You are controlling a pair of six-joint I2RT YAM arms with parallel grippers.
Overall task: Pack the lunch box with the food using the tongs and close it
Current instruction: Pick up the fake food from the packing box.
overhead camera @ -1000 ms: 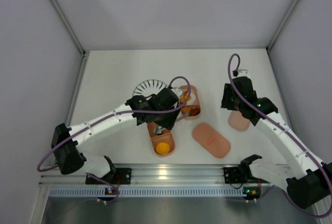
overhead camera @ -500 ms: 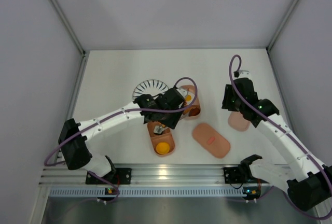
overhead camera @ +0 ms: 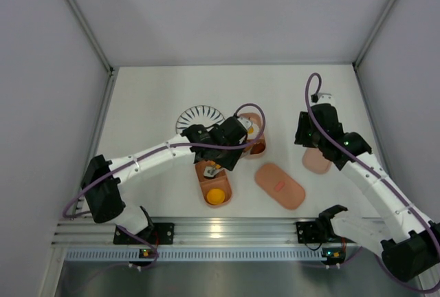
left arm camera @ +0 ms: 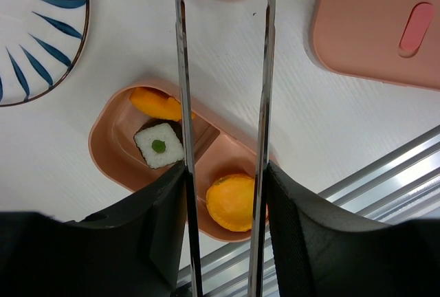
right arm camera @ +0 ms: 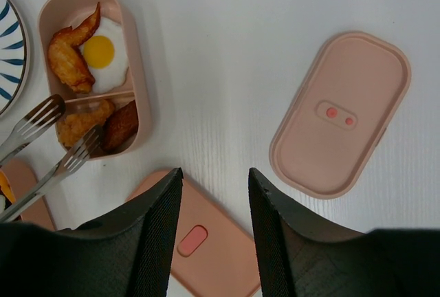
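My left gripper (left arm camera: 223, 173) pinches the tongs (left arm camera: 181, 70), tips over the far tray (right arm camera: 137, 56) just right of the plate (left arm camera: 41, 36). My right gripper (right arm camera: 214, 180) hangs spread, empty. Both trays hold food (right arm camera: 98, 51); the near tray (left arm camera: 103, 139) sits nearside of the plate. Left to do: stack, fit marked lid (left arm camera: 357, 29) and spotted lid (right arm camera: 357, 91). No writing legible.

The oblong plastic tray (left arm camera: 103, 139) is salmon-pink, its pieces (left arm camera: 230, 204) orange, its square rice block (left arm camera: 159, 146) white (one green dot). The round white plate (left arm camera: 41, 49) bears dark blue radial stripes; the slim metal tongs (left arm camera: 182, 70) are silvery.
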